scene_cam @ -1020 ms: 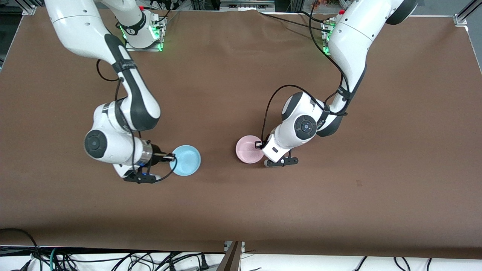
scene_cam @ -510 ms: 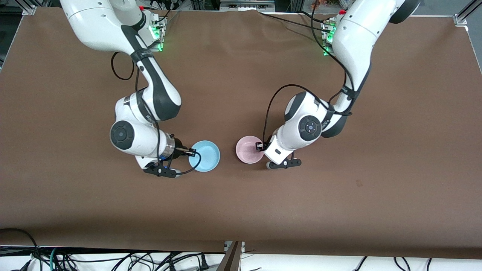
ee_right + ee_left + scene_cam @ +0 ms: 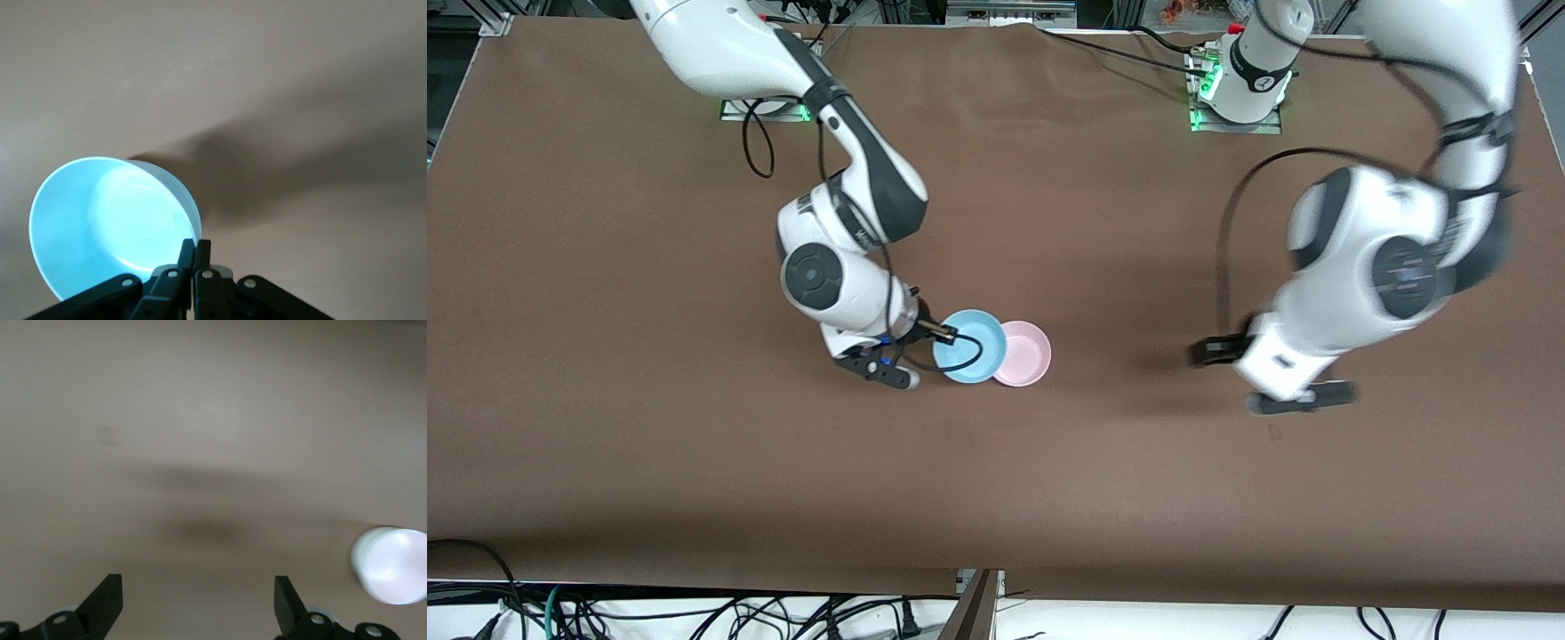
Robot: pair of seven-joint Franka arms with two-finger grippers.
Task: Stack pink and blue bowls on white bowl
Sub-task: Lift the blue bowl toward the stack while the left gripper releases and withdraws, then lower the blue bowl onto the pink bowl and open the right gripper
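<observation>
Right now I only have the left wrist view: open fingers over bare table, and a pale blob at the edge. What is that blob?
Observer: That is the pink bowl, toward the right arm's end from your left end effector.
Operator: Where is the blue one?
Observer: The right end effector is shut on the blue bowl's rim. From the front, that bowl overlaps the pink bowl's edge.
Operator: And the white bowl?
Observer: The left wrist view shows its side, under the pink bowl.

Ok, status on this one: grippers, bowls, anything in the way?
Right gripper shut on blue bowl, overlapping pink bowl. Left gripper open, empty, over bare table. White bowl seen under the pink bowl.
</observation>
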